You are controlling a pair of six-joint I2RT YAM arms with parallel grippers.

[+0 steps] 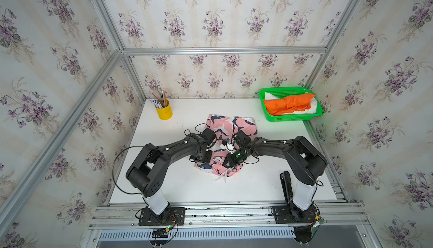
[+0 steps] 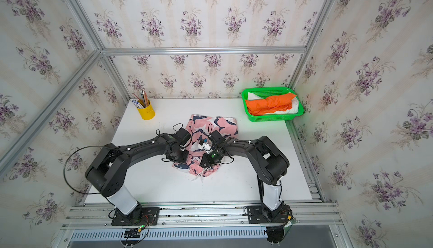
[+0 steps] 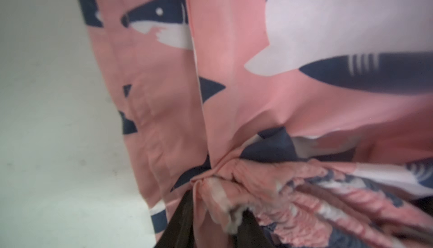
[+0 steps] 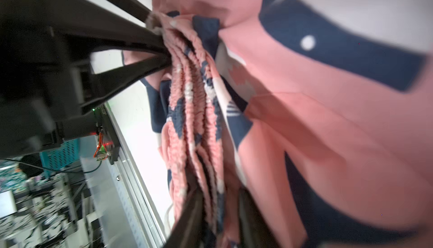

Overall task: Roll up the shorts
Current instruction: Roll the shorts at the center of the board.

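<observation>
The shark-print shorts (image 1: 230, 127) lie in the middle of the table (image 1: 178, 183), soft, light and probably floppy, with the left gripper (image 3: 213, 211) and right gripper (image 4: 220, 204) both clamped on the gathered waistband (image 4: 192, 99), which looks the firmest place to hold.

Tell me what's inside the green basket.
Inside the green basket, orange shorts lie on top of white shorts, which show only at the edges. The basket's floor and anything beneath the cloth are covered.
</observation>
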